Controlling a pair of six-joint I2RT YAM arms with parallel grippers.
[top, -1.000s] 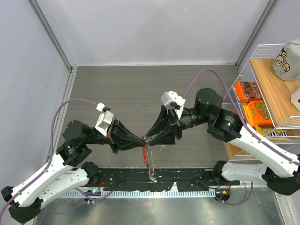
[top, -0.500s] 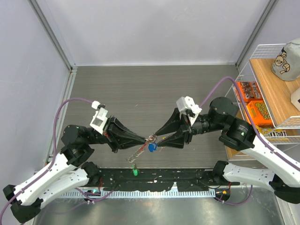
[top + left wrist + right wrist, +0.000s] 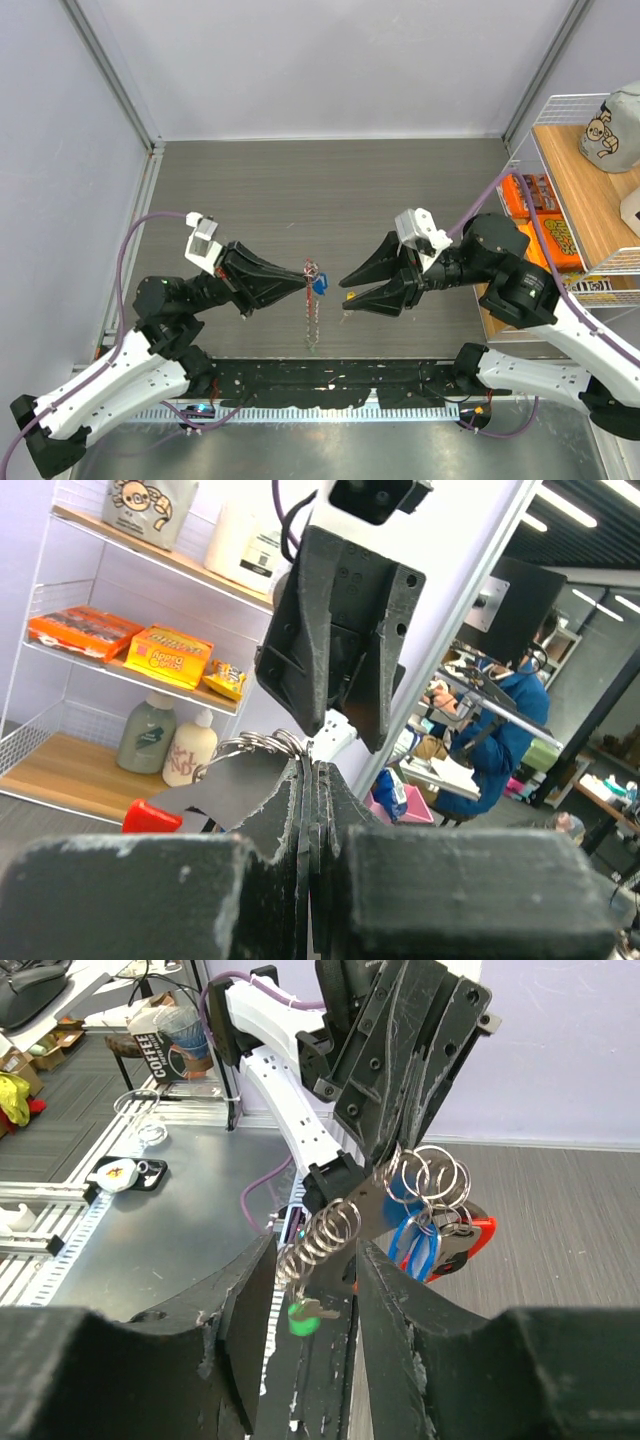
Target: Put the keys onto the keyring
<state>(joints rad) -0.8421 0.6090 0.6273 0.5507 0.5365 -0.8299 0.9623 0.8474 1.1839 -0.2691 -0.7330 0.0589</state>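
My left gripper [image 3: 305, 276] is shut on the keyring [image 3: 311, 270] and holds it above the table. The silvery chain [image 3: 313, 318] hangs down from the ring. A blue-tagged key [image 3: 319, 285] hangs at the ring. In the right wrist view the ring loops [image 3: 432, 1174] carry blue [image 3: 415, 1245] and red [image 3: 478, 1240] tagged keys, and a green-tagged key [image 3: 301, 1316] hangs at the chain's [image 3: 322, 1242] low end. My right gripper [image 3: 344, 297] is open and empty, just right of the ring and apart from it. In the left wrist view the ring [image 3: 250, 747] sits at my shut fingertips [image 3: 300, 780].
A wire shelf [image 3: 560, 150] stands at the right with orange boxes [image 3: 545, 235] and a grey bag [image 3: 612, 125]. A black rail [image 3: 330, 385] runs along the near edge between the arm bases. Grey walls close the back and left.
My right gripper has drawn back to the right. My left gripper moved up a little with the keyring; the chain now hangs straight.
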